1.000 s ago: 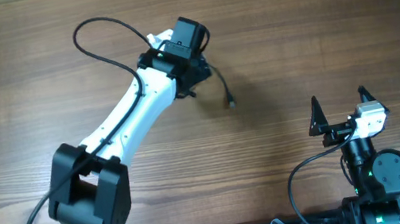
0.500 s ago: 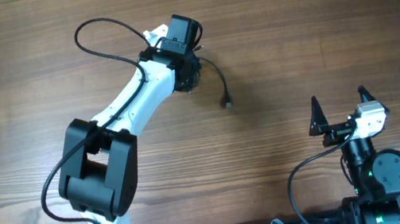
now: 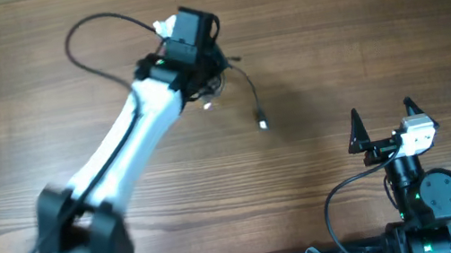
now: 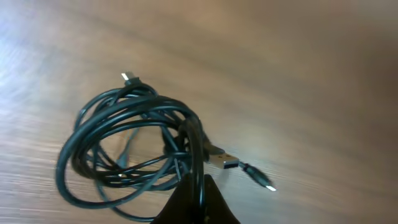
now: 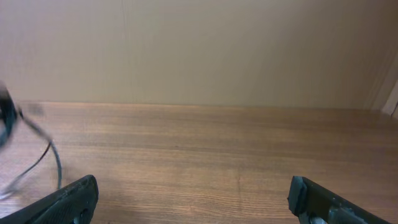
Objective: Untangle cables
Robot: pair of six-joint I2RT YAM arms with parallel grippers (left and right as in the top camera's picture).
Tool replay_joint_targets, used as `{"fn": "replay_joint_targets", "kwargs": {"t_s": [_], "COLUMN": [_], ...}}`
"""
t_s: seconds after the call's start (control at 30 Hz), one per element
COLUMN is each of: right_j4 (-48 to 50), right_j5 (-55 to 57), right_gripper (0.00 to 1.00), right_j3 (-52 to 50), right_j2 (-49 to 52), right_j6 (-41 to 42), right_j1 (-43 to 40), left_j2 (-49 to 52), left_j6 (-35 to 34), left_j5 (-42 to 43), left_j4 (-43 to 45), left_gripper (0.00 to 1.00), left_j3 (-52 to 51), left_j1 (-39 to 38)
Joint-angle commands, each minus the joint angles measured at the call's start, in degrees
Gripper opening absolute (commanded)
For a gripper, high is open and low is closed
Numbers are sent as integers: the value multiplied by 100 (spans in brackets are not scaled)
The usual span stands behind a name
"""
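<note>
Wood-grain brown table [image 3: 389, 10] fills the overhead view, and on it we see the white left arm [image 3: 143, 121], partly blurred, reaching up and to the right. The left gripper [image 3: 211, 81] sits over a small dark knot of cables [image 3: 252, 95]. One thin strand curves down from the knot to a silvery plug [image 3: 262, 123] hanging above bare wood. A thicker black arm wire [image 3: 80, 40] loops out above the arm. At the lower right the right gripper [image 3: 381, 108] stands well apart from the cables with its two dark fingers spread wide, and a small green light [image 3: 418, 198] glows on the base below it. The left wrist view gives us what the arm hides from above. Here the cables [image 4: 68, 155] form a loose coil of several overlapping loops, and the left gripper [image 4: 198, 186] has its fingers pressed together on the bundle at the coil's right side. A silvery flat plug [image 4: 225, 163] sticks out just beside the fingertips, a small plug [image 4: 129, 77] pokes from the top of the coil, and another thin end [image 4: 267, 185] trails to the right. In the right wrist view, the right gripper [image 5: 193, 182] shows both fingers [image 5: 68, 199] at the lower corners with only wood between them. A blurred cable strand [image 5: 53, 155] hangs at the far left edge, in front of a plain beige wall [image 5: 217, 50].
</note>
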Motion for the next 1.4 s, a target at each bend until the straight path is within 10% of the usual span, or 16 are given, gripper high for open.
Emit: {"fn": "replay_joint_targets", "kwargs": {"t_s": [0.0,0.57,1.03,1.37], "right_j4": [13,13,13,13], "right_j5": [57,57,57,57], "right_gripper": [100,100,100,100], "right_j3": [-7,-7,-7,-7], "right_j2": [-22,-22,-22,-22], "right_j6": [76,76,76,79], "right_j1": [-22,-22,-22,-22], "left_j2": [-1029,-1025,-1478,-1456], "left_j6": [4,13,-1043,-719], "left_j5": [649,787,4203,507], "left_j4": [175,-874,273,-1303], "left_gripper": [4,4,4,4], "left_j3": [61,59,72,70], "left_j1": [7,7,385,450]}}
